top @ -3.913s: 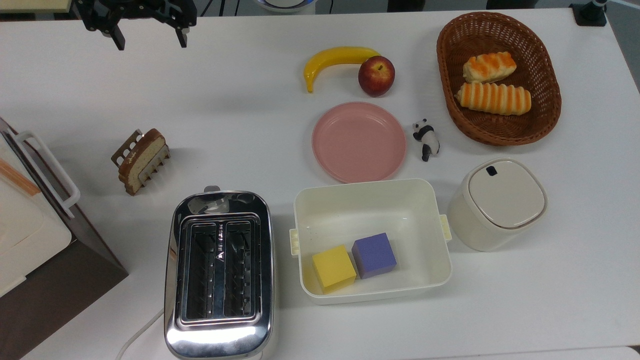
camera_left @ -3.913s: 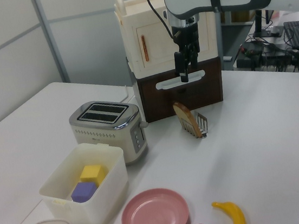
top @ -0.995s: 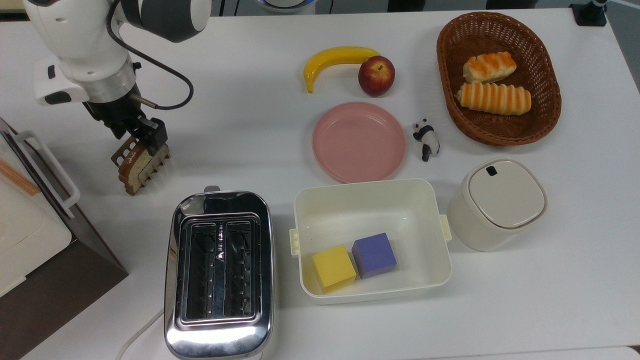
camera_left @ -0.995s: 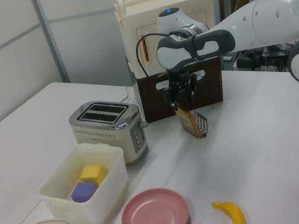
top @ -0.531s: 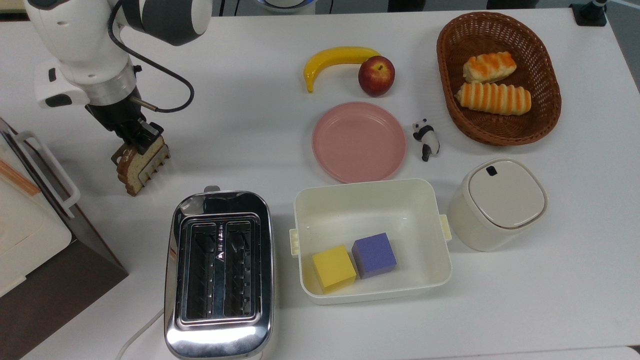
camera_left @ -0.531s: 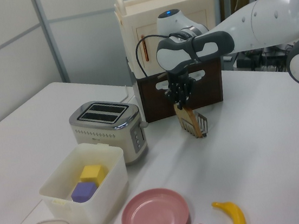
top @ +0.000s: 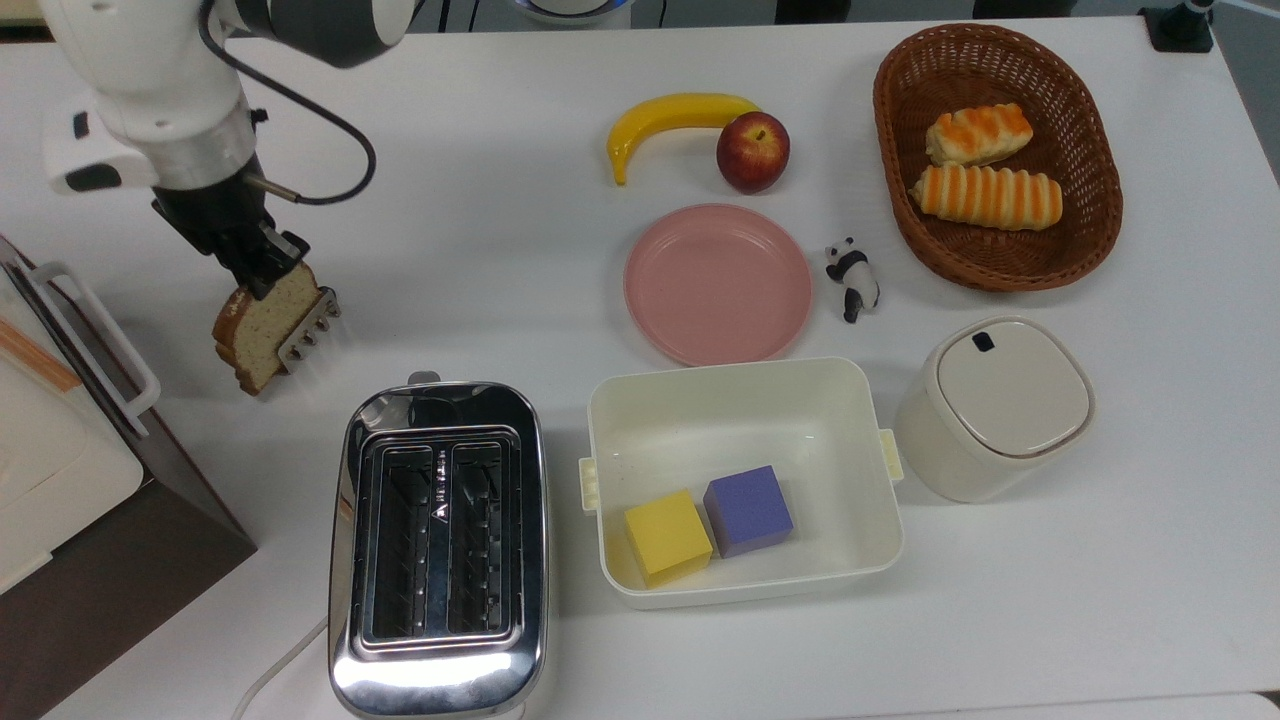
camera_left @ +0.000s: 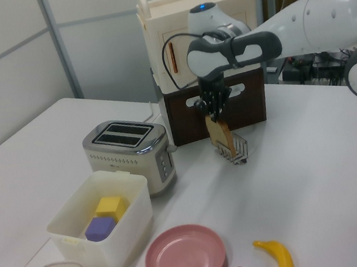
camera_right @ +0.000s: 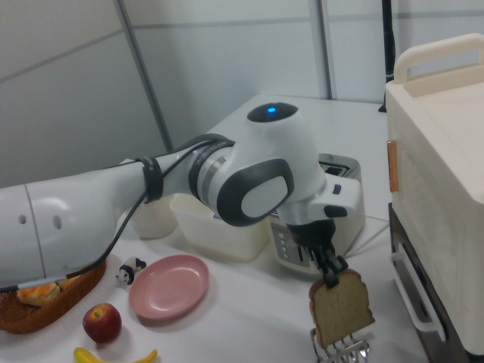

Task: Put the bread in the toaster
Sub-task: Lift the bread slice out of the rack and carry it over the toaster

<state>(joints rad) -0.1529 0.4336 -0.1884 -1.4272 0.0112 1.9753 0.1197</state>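
My gripper (top: 262,268) is shut on the top crust of the bread (top: 258,328), a tan slice with a brown crust. The slice hangs upright from the fingers, its lower edge still inside the small silver wire rack (top: 309,325). In the right view the gripper (camera_right: 333,277) holds the bread (camera_right: 342,306) still partly in the rack (camera_right: 344,352). The left view shows the gripper (camera_left: 214,114), the bread (camera_left: 220,135) and the rack (camera_left: 239,150) in front of the cabinet. The chrome toaster (top: 437,680) stands nearer the top view's bottom edge, both slots empty; it also appears as the toaster (camera_left: 127,146) and the toaster (camera_right: 344,170).
A cream and brown cabinet (top: 60,470) with a white handle stands at the top view's left, close to the bread. A white bin (top: 740,385) holding a yellow and a purple cube sits right of the toaster. Beyond lie a pink plate (top: 717,283), banana (top: 670,118), apple (top: 752,151), panda figure (top: 852,277), wicker basket (top: 1090,240) and lidded container (top: 1000,405).
The gripper came down onto the slice in the rack, shut on its top and is now lifting it up out of the rack, drifting slightly toward the top view's left.
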